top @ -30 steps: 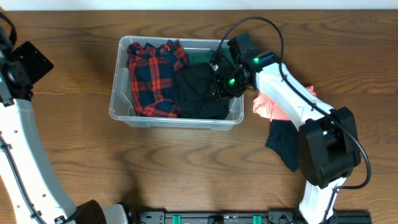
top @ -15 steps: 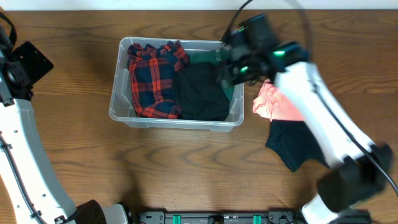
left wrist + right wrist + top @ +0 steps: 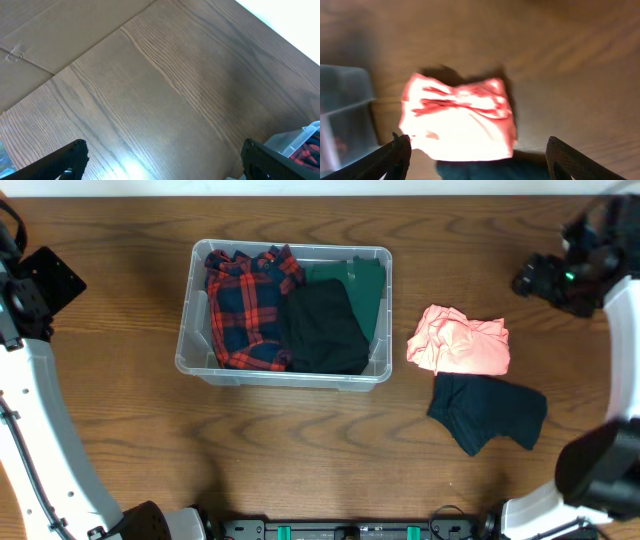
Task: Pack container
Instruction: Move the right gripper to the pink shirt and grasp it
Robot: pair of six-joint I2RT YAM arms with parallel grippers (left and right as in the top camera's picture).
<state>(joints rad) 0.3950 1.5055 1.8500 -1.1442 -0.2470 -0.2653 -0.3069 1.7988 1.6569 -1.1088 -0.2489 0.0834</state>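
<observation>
While the container (image 3: pixel 280 377) holds three garments (image 3: pixel 320 330), left claw (image 3: pixel 162 155) and right claw (image 3: pixel 479 152) stand apart, empty; next the right likely drops onto the pink cloth (image 3: pixel 458 342) beside it.

Container (image 3: pixel 283 376) left of loose garments (image 3: pixel 460 345)

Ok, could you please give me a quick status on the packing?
Left pincer and right pincer open, empty. Container holds plaid shirt, black garment, green garment. Pink cloth, dark cloth on table beside it, unpacked. Nothing blocking them.
</observation>
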